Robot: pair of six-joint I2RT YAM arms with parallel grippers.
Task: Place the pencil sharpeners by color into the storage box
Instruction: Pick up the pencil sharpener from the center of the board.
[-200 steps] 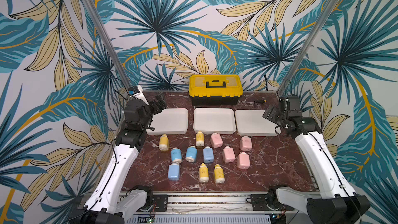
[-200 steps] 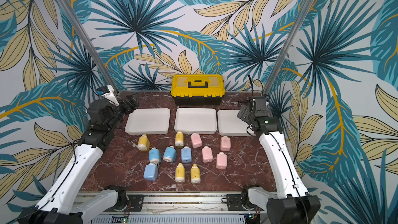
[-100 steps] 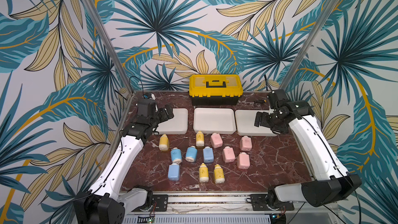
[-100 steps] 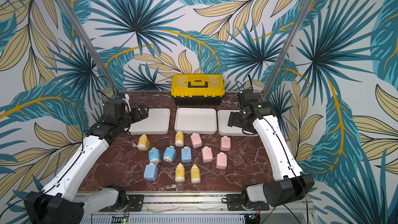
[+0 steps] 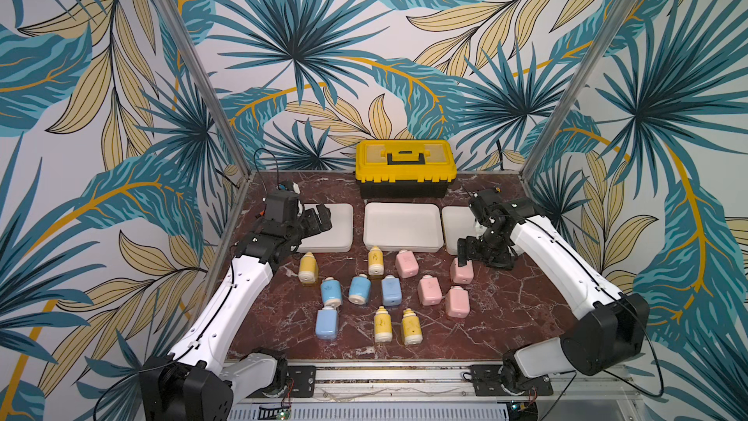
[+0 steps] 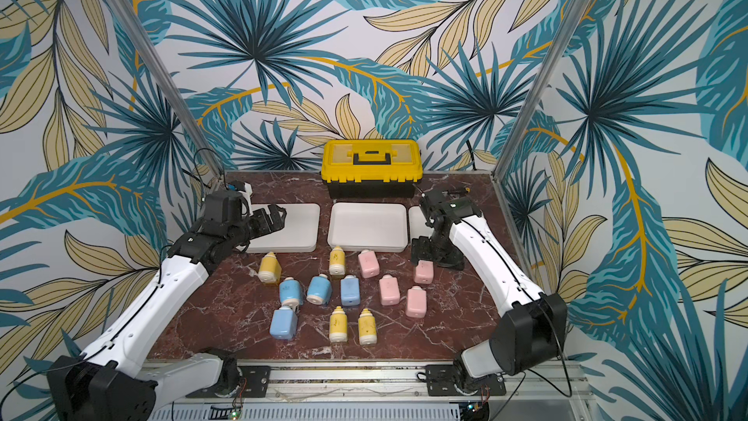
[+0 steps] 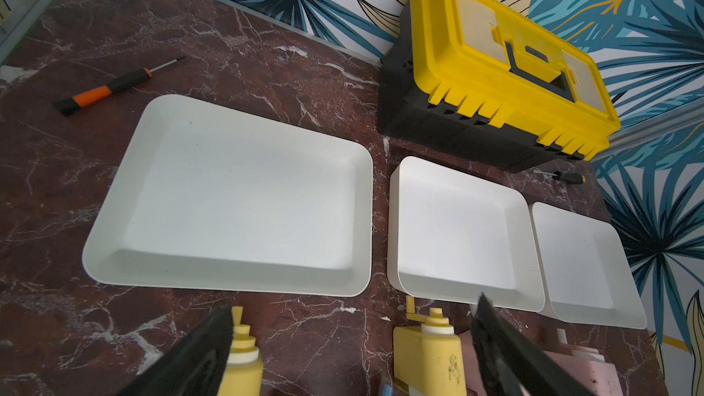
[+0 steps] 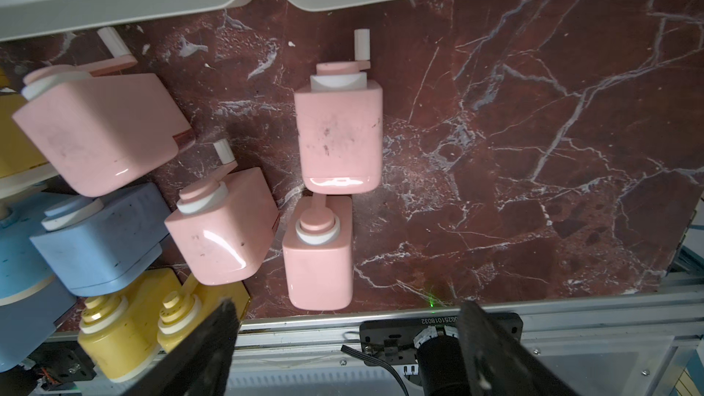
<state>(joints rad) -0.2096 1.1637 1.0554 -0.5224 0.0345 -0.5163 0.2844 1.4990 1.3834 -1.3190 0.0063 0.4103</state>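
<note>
Pencil sharpeners (image 5: pixel 391 290) (yellow, blue and pink, twelve in all) sit loose on the marble table (image 5: pixel 498 330) in the lower middle of both top views, none of them in the three white trays (image 5: pixel 400 224) lined up just behind. Left gripper (image 5: pixel 321 218) hangs over the near corner of the tray at frame left, fingers spread, empty. Right gripper (image 5: pixel 483 257) sits low beside the tray at frame right, fingers wide apart just above the rightmost pink sharpener (image 5: pixel 462 273), holding nothing.
</note>
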